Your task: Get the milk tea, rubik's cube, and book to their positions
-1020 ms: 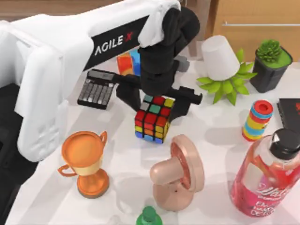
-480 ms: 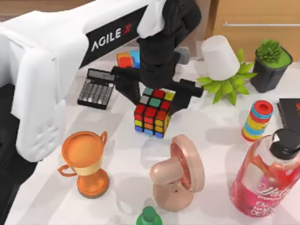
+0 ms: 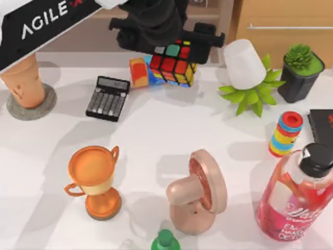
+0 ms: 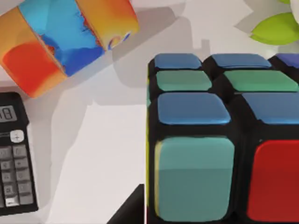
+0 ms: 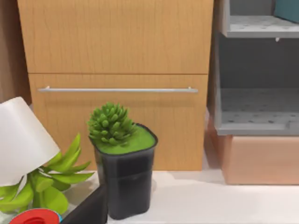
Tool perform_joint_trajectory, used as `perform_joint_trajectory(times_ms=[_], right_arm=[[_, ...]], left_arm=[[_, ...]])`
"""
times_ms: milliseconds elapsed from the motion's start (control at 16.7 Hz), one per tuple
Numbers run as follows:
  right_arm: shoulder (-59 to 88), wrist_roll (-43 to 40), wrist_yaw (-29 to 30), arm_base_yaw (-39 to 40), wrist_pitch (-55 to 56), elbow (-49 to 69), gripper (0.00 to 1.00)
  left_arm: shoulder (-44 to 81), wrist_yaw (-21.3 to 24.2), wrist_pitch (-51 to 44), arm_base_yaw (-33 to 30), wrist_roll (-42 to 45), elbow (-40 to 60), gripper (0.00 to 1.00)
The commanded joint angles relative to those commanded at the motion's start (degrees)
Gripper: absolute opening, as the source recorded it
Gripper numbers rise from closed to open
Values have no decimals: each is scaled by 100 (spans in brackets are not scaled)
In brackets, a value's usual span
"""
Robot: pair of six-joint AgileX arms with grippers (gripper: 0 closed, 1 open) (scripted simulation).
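My left gripper (image 3: 167, 42) is shut on the rubik's cube (image 3: 173, 61) and holds it in the air over the table's back edge, above the striped can. In the left wrist view the cube (image 4: 219, 140) is close up, with blue, green, teal and red squares. The milk tea (image 3: 23, 80), a tapered orange-tan cup, stands upright on a round grey coaster (image 3: 36, 107) at the far left. A teal corner of the book (image 5: 288, 8) rests on an upper shelf of the grey cabinet. A dark part of my right gripper (image 5: 88, 210) is near the potted succulent.
Below the cube lie a striped can (image 3: 140, 71) and a black calculator (image 3: 107, 98). An orange trophy (image 3: 95, 179), a pink fan (image 3: 197, 192) and a green bottle top (image 3: 165, 240) stand in front. At the right are a white cup (image 3: 243, 63), succulent (image 3: 300, 70), ring tower (image 3: 285, 134) and pink bottle (image 3: 296, 195).
My left gripper has lifted the rubik's cube off the middle of the table and carried it up and toward the back. The arm has swung away, uncovering the milk tea.
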Motion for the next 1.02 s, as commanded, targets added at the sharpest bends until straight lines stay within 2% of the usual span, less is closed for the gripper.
perform_joint_trajectory(times_ms=[420, 720, 1020], right_arm=[[0, 0, 0, 0, 0, 0, 100], [0, 0, 0, 0, 0, 0, 100], [0, 0, 0, 0, 0, 0, 100]], left_arm=[[-2377, -185, 3162, 1033, 612, -1622, 0], [-3238, -230, 5344, 2127, 1115, -2819, 0], [-3440, -255, 6432, 2862, 1410, -3532, 0]])
